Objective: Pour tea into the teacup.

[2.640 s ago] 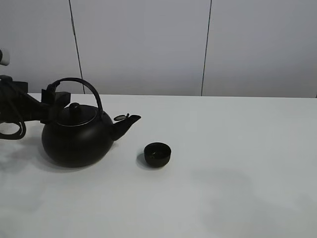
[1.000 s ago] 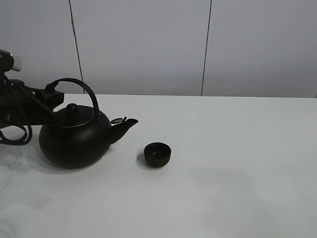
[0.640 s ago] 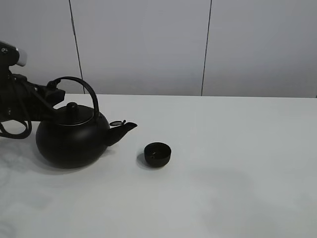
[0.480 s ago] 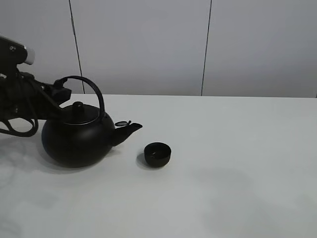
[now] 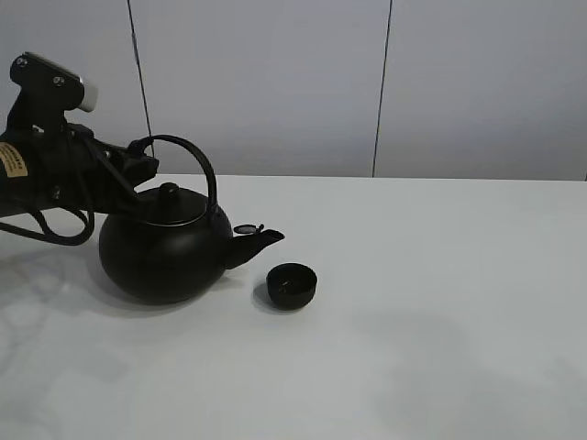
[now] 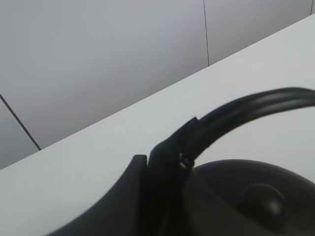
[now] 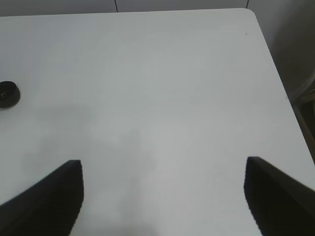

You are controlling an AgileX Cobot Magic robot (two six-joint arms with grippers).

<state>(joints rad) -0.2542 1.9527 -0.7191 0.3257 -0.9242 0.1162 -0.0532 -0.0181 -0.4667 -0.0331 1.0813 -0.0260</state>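
Sitting upright on the white table (image 5: 440, 293), the teacup (image 5: 292, 285) is a small matte-black bowl without a handle, a little left of the middle of the exterior view. In the right wrist view it shows as a small dark disc (image 7: 8, 94) at the edge of the picture. What it holds is too dark to tell.

Just beside it, toward the left arm, stands the big round black kettle (image 5: 165, 261). Its spout (image 5: 261, 241) points at the teacup, with the tip close to the cup's rim but apart from it. A small flap (image 5: 246, 228) stands open above the spout. The lid carries a round knob (image 5: 169, 191), and the arched handle (image 5: 197, 156) rises over it. Whether the kettle's base rests on the table or hangs just above it cannot be told.

The left gripper (image 5: 138, 167) is clamped on the handle at the end farthest from the spout. The left wrist view shows this grip close up, the gripper (image 6: 165, 162) pinched tight around the handle (image 6: 256, 105) above the kettle's dark body (image 6: 221, 182).

The right gripper (image 7: 162, 196) hangs over bare table with its jaws spread wide and nothing between them, well apart from the teacup. A pale grey panelled wall (image 5: 275, 82) stands behind the table.
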